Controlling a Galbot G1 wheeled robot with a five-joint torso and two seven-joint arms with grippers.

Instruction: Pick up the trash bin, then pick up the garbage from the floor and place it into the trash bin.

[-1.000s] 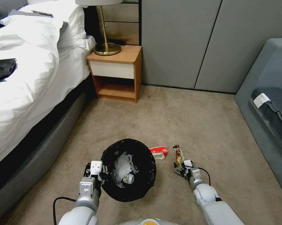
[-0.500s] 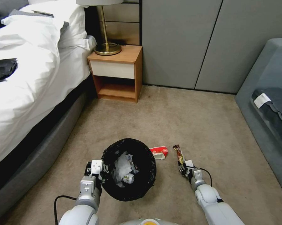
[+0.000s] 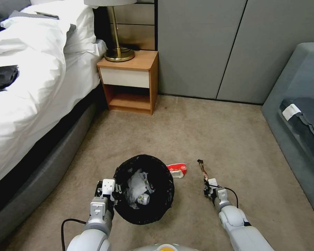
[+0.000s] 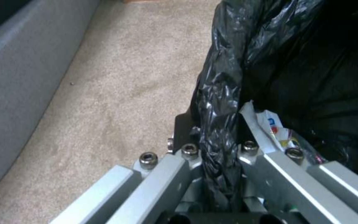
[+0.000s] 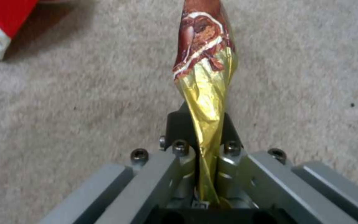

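The brown-and-gold snack wrapper (image 5: pixel 204 77), thin, crinkly foil that looks nearly weightless and slippery, is pinched at its gold tail by the right gripper (image 5: pixel 206 174) just right of the trash bin (image 3: pixel 144 188); taking that flattened end deep between the pads seems the surest hold. The left gripper (image 4: pixel 216 174) is clamped on the bin's bag-covered rim at its left side, and a red-and-white wrapper (image 3: pixel 177 169) lies on the carpet (image 3: pixel 198 132) touching the bin's far right edge.

Bedroom, white-duveted bed (image 3: pixel 28 80), wooden nightstand (image 3: pixel 130 82), brass lamp (image 3: pixel 118 42)
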